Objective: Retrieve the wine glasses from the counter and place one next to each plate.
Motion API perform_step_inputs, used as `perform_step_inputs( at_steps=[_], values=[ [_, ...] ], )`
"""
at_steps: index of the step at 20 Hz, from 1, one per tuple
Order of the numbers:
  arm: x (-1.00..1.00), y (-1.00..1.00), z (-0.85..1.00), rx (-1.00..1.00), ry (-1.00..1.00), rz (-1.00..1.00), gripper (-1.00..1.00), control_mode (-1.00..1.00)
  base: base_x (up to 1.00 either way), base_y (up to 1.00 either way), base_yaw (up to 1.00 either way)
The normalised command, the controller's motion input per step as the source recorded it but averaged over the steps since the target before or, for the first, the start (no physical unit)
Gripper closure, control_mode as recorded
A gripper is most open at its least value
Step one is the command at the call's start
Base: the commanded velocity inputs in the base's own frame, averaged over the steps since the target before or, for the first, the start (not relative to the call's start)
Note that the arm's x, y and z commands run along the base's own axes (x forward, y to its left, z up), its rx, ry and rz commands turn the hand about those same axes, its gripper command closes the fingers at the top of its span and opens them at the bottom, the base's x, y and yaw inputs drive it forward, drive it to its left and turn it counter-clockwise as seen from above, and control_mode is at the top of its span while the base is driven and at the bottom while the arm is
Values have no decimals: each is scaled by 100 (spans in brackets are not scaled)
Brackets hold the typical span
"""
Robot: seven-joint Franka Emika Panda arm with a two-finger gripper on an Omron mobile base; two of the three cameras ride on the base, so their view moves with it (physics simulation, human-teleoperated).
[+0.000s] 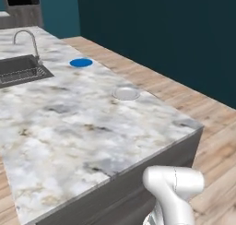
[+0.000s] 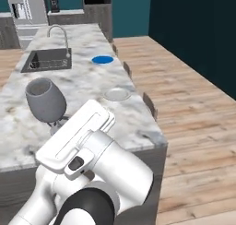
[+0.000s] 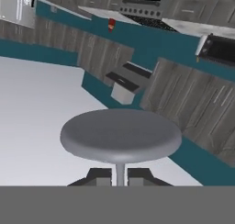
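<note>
Gripper (image 3: 119,176) fingers pinch the thin stem of your wine glass (image 2: 44,101), carried above the island (image 1: 69,141) near its front edge. Swing hard toward the pale plate (image 1: 126,93) or blue plate (image 1: 81,62) and it may slip.

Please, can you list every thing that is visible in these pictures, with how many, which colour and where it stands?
wine glass: one, translucent grey-blue, held by its stem above the island's near end
blue plate: one, bright blue, on the island near the sink
pale plate: one, grey-white, at the island's right edge
sink: one, dark grey, set in the island
faucet: one, silver, at the sink's right side
island: one, marbled white-grey
gripper: one, dark fingertips, shut on the wine glass stem
</note>
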Motion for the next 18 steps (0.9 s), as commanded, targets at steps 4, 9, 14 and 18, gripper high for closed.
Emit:
perform_step_inputs(
  at_steps=[4, 9, 14, 18],
  values=[
    [0, 0, 0, 0, 0, 0, 100, 100, 85, -100, 20],
    [0, 0, 0, 0, 0, 0, 100, 100, 80, -100, 27],
    [0, 0, 0, 0, 0, 0, 100, 100, 36, -100, 27],
    [0, 0, 0, 0, 0, 0, 100, 100, 4, -100, 24]
  ],
)
